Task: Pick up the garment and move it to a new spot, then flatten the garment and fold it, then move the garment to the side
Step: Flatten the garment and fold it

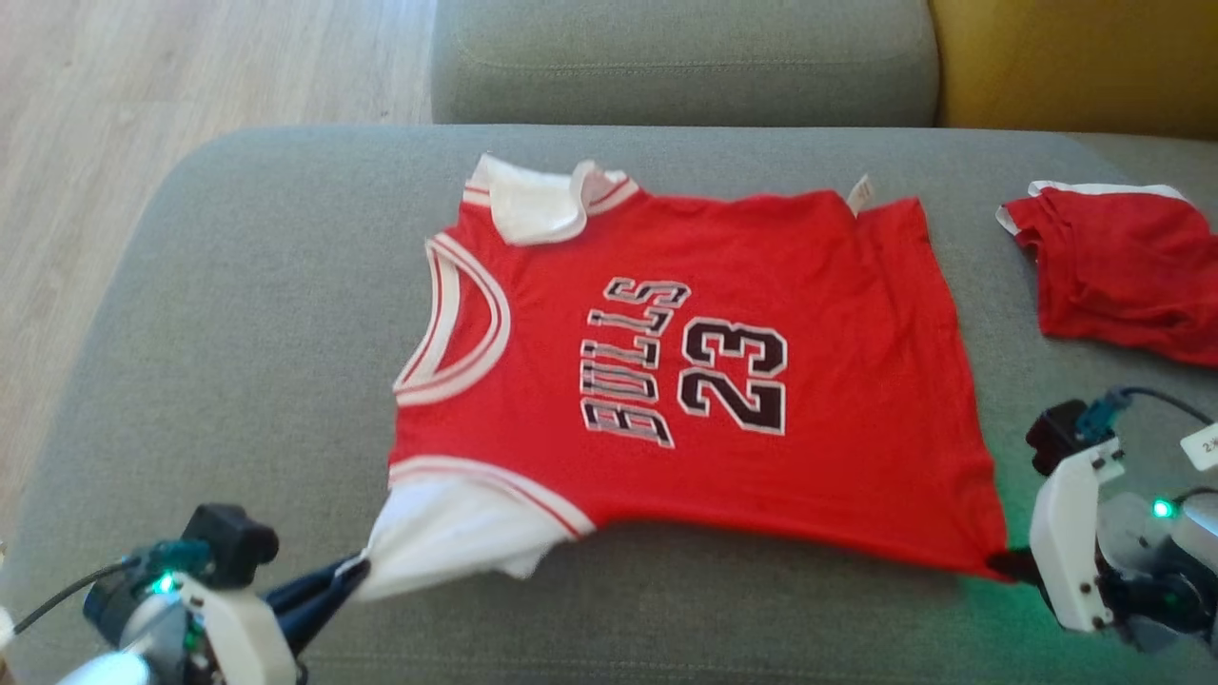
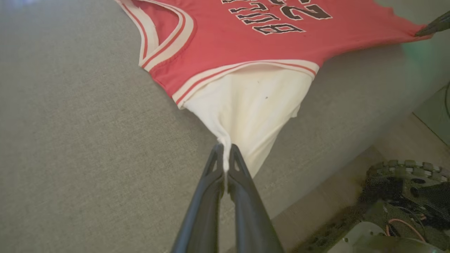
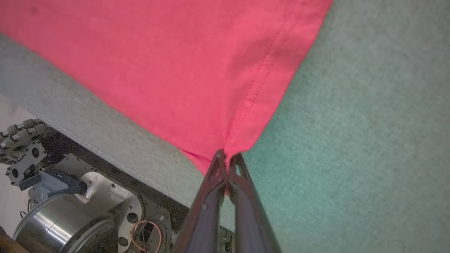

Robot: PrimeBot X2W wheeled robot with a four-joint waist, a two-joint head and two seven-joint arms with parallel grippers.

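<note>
On the wide grey fabric sofa seat [image 1: 219, 285], spread nearly flat and front side up: a red jersey-style shirt with white sleeves [image 1: 809, 314]. Neck end toward the robot's left, hem toward its right; black, white-edged lettering "BULLS" and "23" across the chest, turned sideways in the head view. Scooped neckline bound in white with thin red stripes, and the same striped band at each sleeve seam. Far sleeve flipped over its shoulder in a loose fold; small white label [image 1: 861, 193] sticking out at the far hem corner. A few shallow creases near the hem, otherwise smooth. Near sleeve drawn out to a point, its tip pinched between the closed dark fingers of the left gripper [image 2: 225, 149], over the seat's front left part. Near hem corner gathered into a small pucker and clamped by the right gripper [image 3: 227, 156], fingers pressed together on the red cloth beside the stitched hem. Near edge of the shirt bending inward at the armpit between the two grips, close to the seat's front edge. Further right on the same seat, well apart from the shirt, a second rumpled red garment with white trim [image 1: 1123, 276]. Behind, a grey back cushion [image 1: 685, 48] and a mustard-yellow cushion [image 1: 1075, 57]; pale wooden floor [image 1: 143, 76] beyond the seat's left side. Below the seat's front edge in the right wrist view, the robot's metal base [image 3: 70, 214] with a ribbed wheel [image 3: 15, 135].
</note>
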